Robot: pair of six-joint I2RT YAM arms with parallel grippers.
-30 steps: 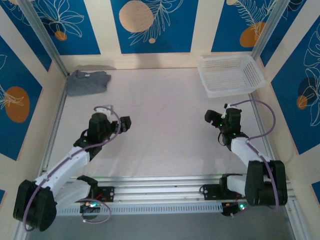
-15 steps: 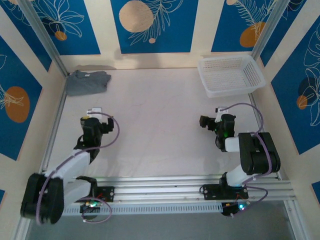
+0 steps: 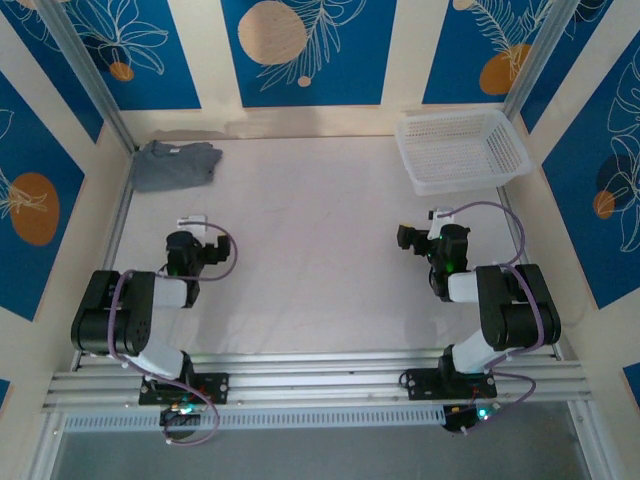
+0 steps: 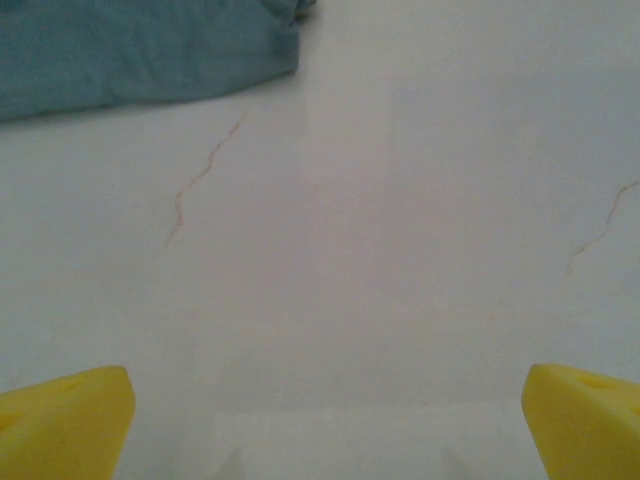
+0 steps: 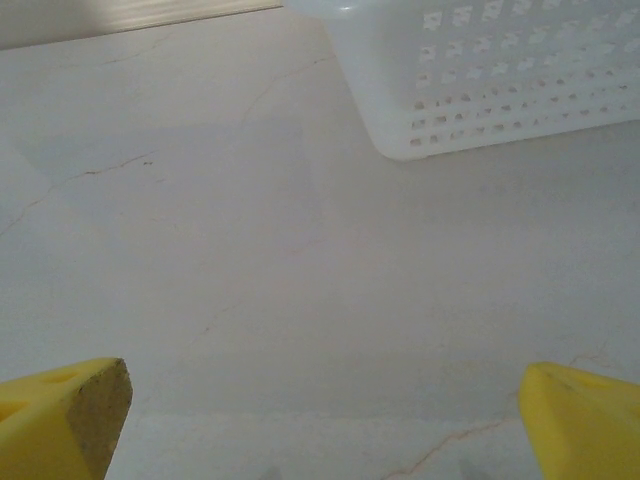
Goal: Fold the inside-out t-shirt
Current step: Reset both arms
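Lying in a soft heap, the dark grey t-shirt (image 3: 176,164) sits in the far left corner of the white desk (image 3: 320,250), close to the wall. It is bunched up, not laid flat.

Both arms are folded back low, near their bases at the near edge of the desk.

The left fingers (image 3: 186,241) are on the left side of the desk. They are well apart from the t-shirt, which lies farther back. They are spread wide and hold nothing. In the left wrist camera, the two yellow tips (image 4: 65,420) stand far apart at the bottom corners, with bare desk between them. The edge of the t-shirt shows at the top left of that view, and there it looks more blue-grey. A thin crack line (image 4: 200,180) runs down the desk just below the cloth.

The right fingers (image 3: 409,238) are on the right side of the desk, near the white basket (image 3: 465,182) but not touching it. They are spread wide too and hold nothing. In the right wrist camera, their yellow tips sit at the bottom corners, and the basket's wall, full of little holes, is at the top right. The basket stands in the far right corner of the desk.

Blue walls (image 3: 310,50) with white leaf drawings and orange circles stand around the desk.
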